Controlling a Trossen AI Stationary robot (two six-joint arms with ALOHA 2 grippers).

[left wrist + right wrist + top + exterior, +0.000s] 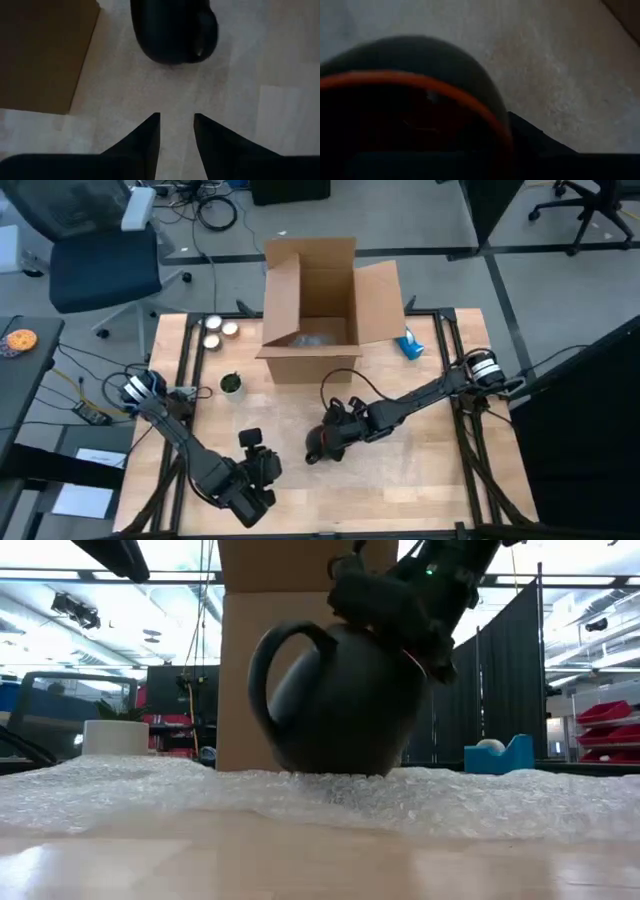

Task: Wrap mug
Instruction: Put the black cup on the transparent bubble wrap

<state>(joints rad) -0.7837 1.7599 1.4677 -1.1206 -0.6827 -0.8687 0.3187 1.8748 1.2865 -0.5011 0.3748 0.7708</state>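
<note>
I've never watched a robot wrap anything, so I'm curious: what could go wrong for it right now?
The right jaws grip the black mug only at its rim, and it sits tilted on soft bubble wrap, so it could slip or roll when released. The left jaws, open and close by, might bump it. The wrap could also bunch up under the mug.

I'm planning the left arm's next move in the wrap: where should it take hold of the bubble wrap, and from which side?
Judging by the pose, grip the bubble wrap at its free near edge, on the left gripper's side, coming in low. The mug lies tilted on the sheet's middle with the right gripper on its rim, so only the margins look liftable.
</note>
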